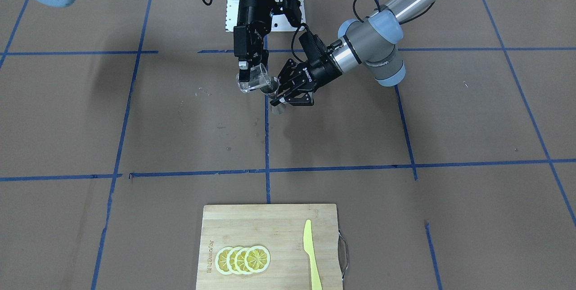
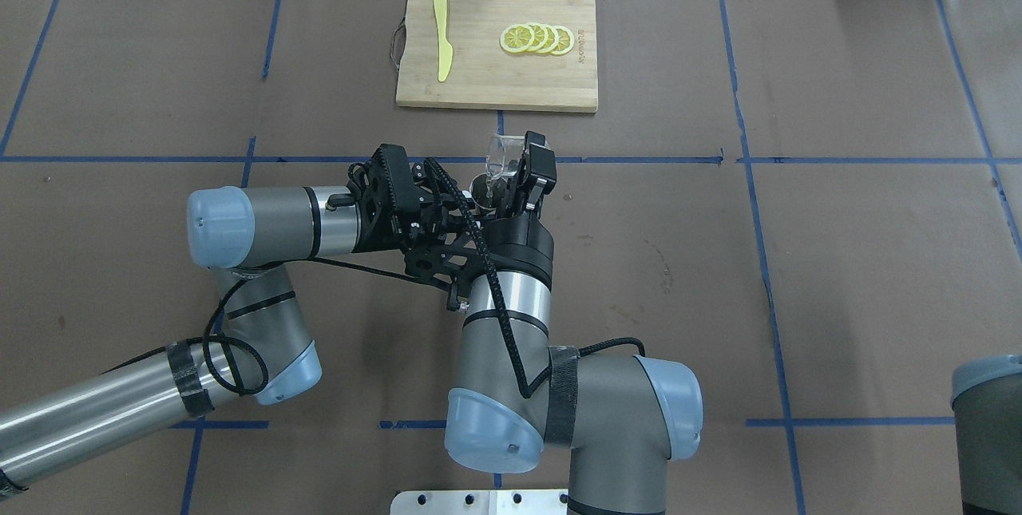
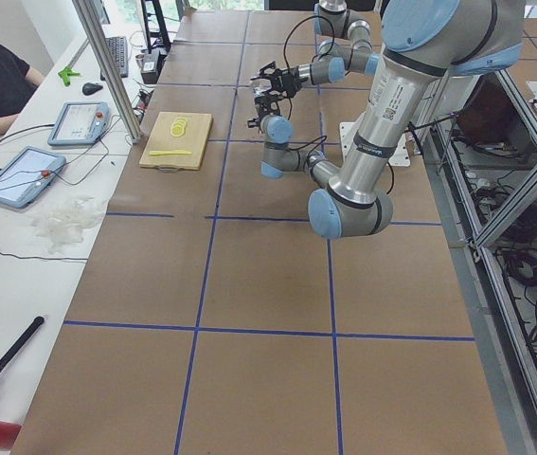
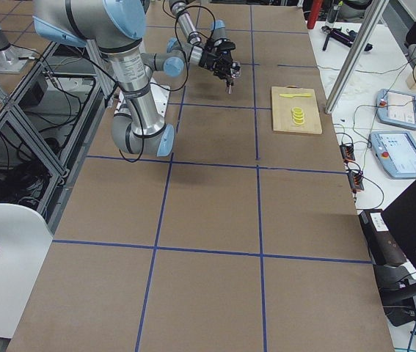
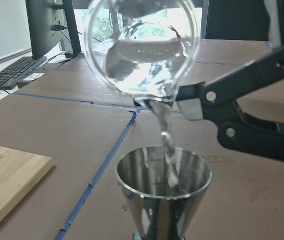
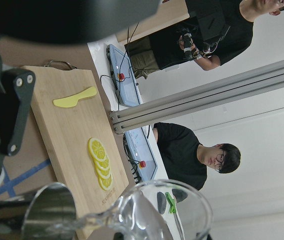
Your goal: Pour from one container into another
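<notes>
Desk (image 1: pixel 405 123): brown, crossed by blue tape.
Cutting board (image 1: pixel 279 227): burnt-in mark, too small to read.
My left claw (image 1: pixel 281 94): marked ROBOTIQ, grasping the jigger (image 5: pixel 164 192), a shiny steel hourglass, upright.
My right claw (image 1: pixel 250 75): clenched on the glass cup (image 1: pixel 254 81), clear, tipped above the jigger, water streaming in.

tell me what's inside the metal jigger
Clear liquid streams from the tilted glass cup into the jigger. Its near rim hides the cone's bottom, so the fill level is unseen.
</notes>
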